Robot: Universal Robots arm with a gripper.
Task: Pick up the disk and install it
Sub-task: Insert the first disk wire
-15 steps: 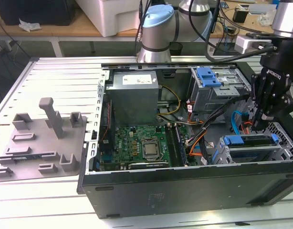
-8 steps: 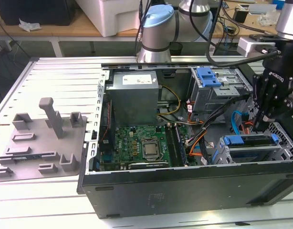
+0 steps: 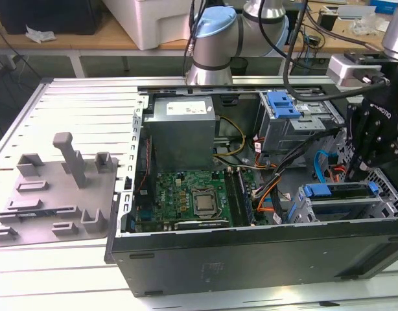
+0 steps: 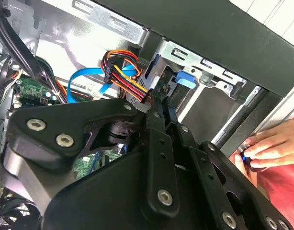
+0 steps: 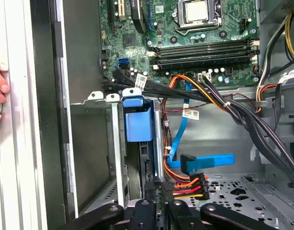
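We see the disk (image 3: 338,192) sitting in the lower drive cage (image 3: 301,212) of the open computer case (image 3: 251,259). The cage is against the case wall nearest the exterior camera, on the exterior view's right. The disk's blue carrier edge faces up. Its long axis runs along that wall, from the exterior view's left to its right.

The tool (image 3: 362,167) hangs just above the end of the disk on the exterior view's right, so the disk stretches away from it toward the motherboard (image 3: 186,194). In the first wrist view the tool (image 5: 159,201) looks straight down this axis. The carrier's blue end block (image 5: 137,122) is at the far end of the cage.

In the second wrist view the tool (image 4: 161,100) looks clenched. Its fingers are drawn together and something thin seems to be held between them. Its tip lies just beside the power plug with the coloured wires (image 5: 185,184) and near the blue data cable (image 5: 204,162). We cannot tell whether it touches the disk.

We judge the disk to be in its bay, though how fully it is seated is hidden. The other cage, with the blue latch (image 3: 283,103), stands well apart, farther back in the case. A person's hand (image 4: 266,148) is at the edge of the worktop (image 3: 56,272) outside the case wall.
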